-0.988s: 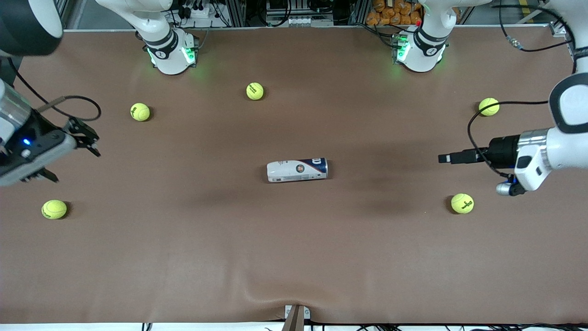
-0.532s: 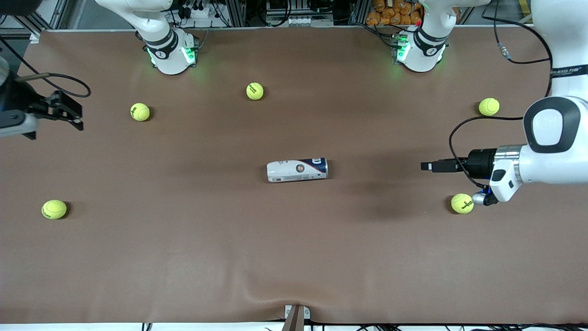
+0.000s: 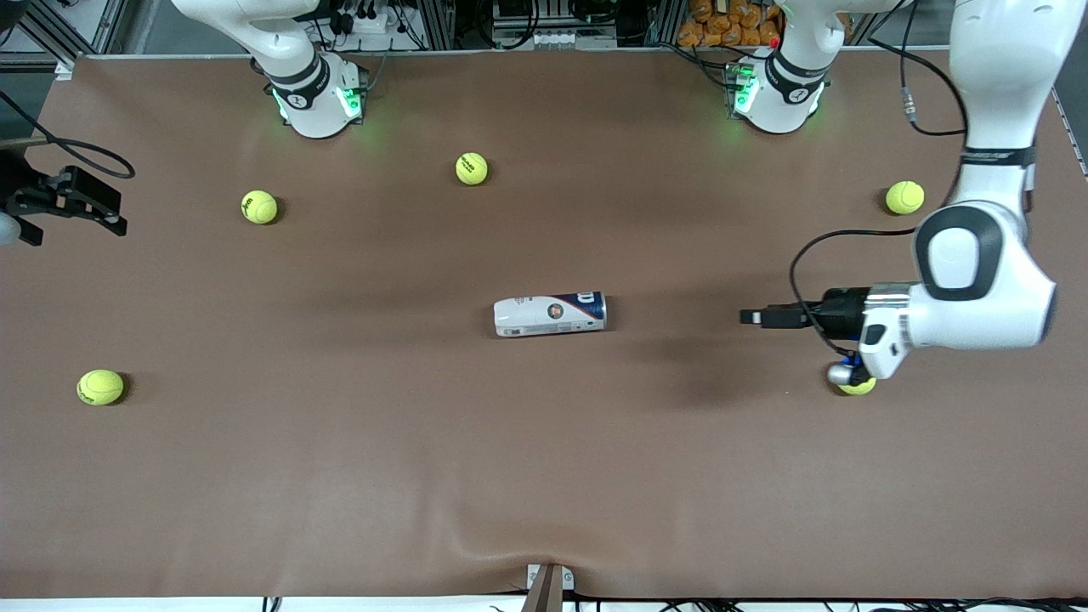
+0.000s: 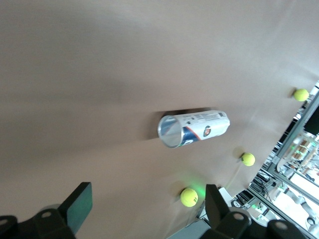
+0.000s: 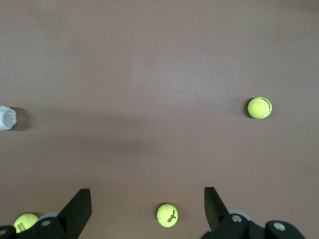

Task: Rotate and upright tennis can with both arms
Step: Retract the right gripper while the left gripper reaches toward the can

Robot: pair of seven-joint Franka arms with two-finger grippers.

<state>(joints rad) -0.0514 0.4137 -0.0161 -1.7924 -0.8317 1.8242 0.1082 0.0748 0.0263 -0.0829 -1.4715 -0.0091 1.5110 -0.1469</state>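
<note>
Both grippers open and empty, tennis can lying flat mid-table.

We see the left gripper (image 3: pixel 751 317) with its jaws spread wide, gripping nothing, well above the tennis can (image 3: pixel 551 314) and well apart from it toward the left arm's end. The right gripper (image 3: pixel 75 206) hangs equally wide and empty over the right arm's end, well apart from it. The can's long axis runs between the two ends, its open silvery mouth toward the left gripper.
</note>
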